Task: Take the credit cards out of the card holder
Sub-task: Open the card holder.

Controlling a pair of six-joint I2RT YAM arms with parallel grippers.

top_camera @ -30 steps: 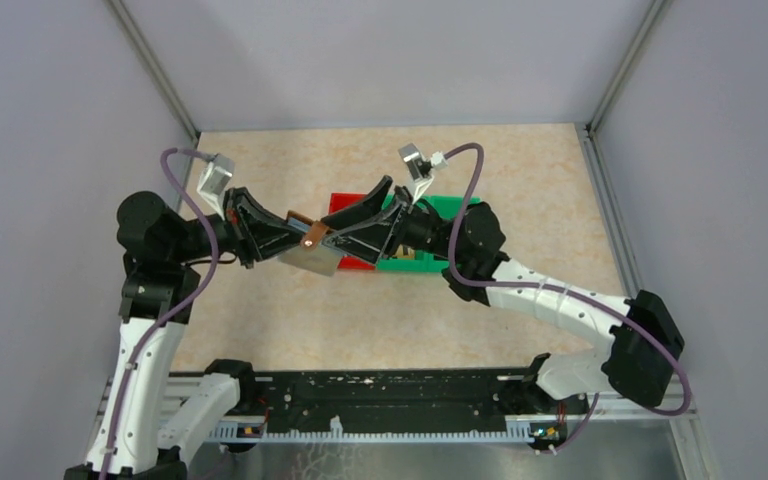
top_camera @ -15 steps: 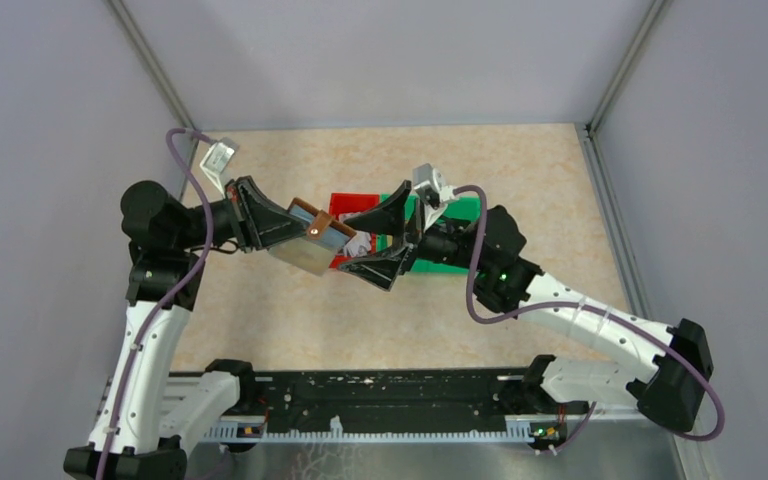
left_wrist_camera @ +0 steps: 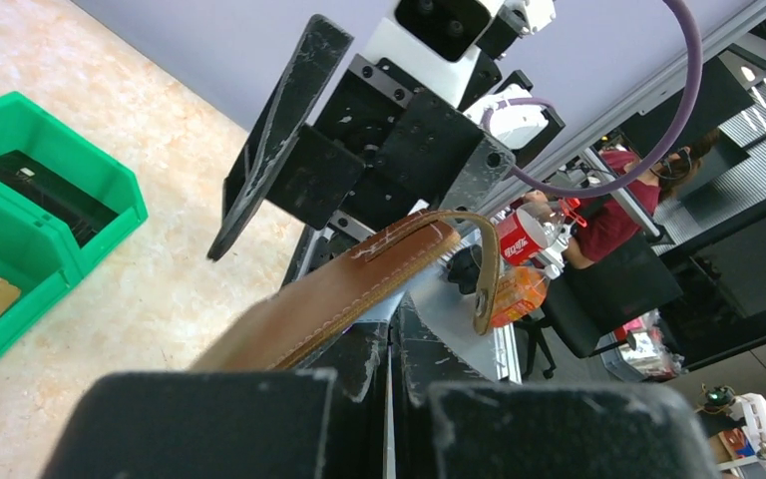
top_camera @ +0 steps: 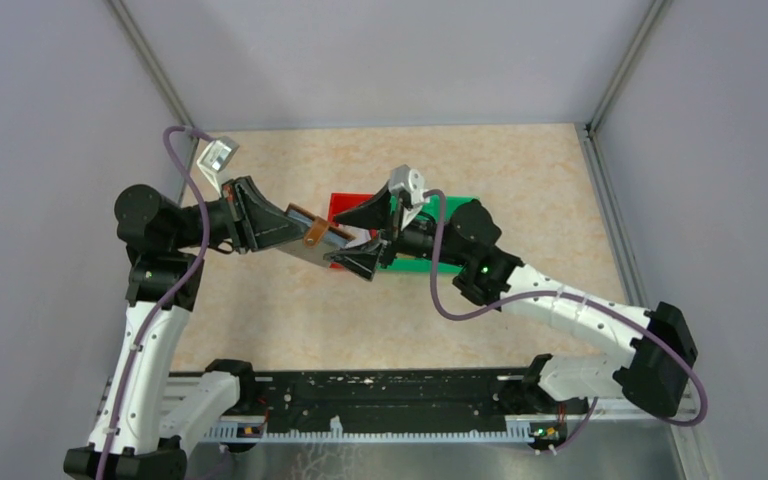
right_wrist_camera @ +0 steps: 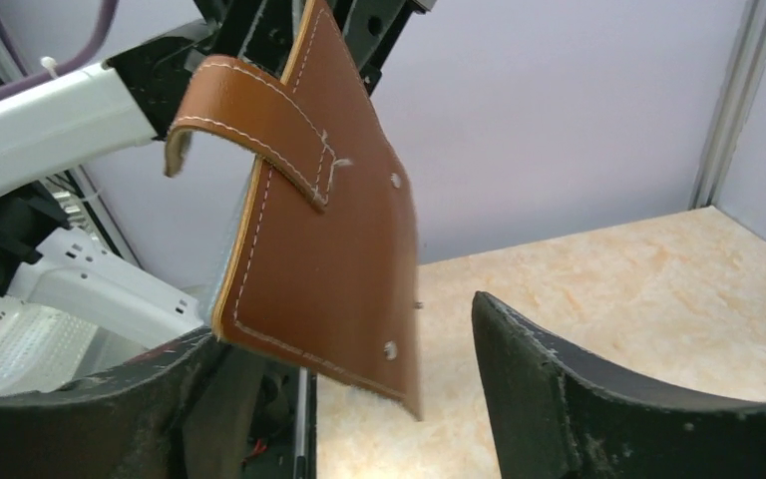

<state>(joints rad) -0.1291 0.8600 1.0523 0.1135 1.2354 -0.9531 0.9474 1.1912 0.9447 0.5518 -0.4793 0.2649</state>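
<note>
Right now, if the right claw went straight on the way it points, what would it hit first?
Most likely the brown card holder, held up by the left gripper: its lower corner hangs between the open jaws of the right gripper. Exact depth is unclear.

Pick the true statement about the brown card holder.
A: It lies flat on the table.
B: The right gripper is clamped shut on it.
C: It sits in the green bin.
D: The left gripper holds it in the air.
D: the left gripper is shut on the card holder and holds it aloft, while the right gripper stands open with a finger on each side of it.
</note>
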